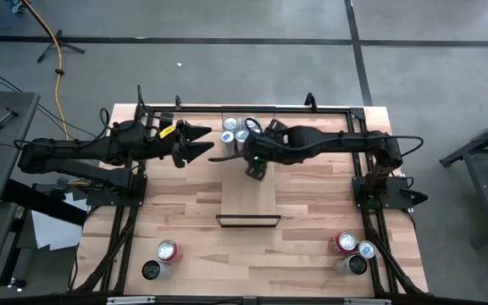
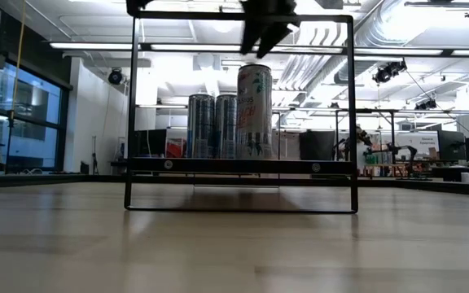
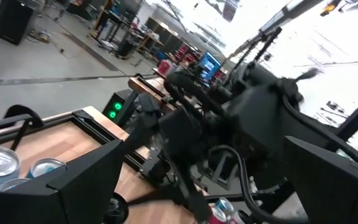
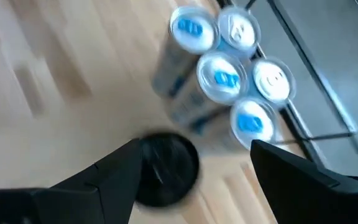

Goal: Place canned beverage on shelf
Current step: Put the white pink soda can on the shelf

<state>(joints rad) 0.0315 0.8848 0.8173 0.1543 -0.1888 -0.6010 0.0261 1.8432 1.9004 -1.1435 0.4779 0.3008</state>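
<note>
The right tool (image 1: 255, 167) hangs just above the long light-wood plank shelf with its thin black metal frame (image 1: 248, 199), fingers spread apart and empty; in its own wrist view a black-topped can (image 4: 162, 168) stands below them, clear of both. The cluster of slim silver cans with blue and white tops (image 4: 229, 81) stands at the shelf's 12 o'clock end, and the level view shows a tall pale can (image 2: 254, 111) upright on the plank beside two darker ones — the beverage seems already set down, to my eye. The risk from here is a toppled can: the fingers are just above the black-topped one, so a low sideways swing on the way out could clip it and send it into the packed group behind. A straight lift looks safer. The right arm reaches in from 3 o'clock, stretched long across the butcher-block bench (image 1: 312, 254), wrist bent down over the shelf. The left tool (image 1: 197, 142) waits near 10 o'clock, its fingers wide apart and holding nothing, pointing toward the cans.
</note>
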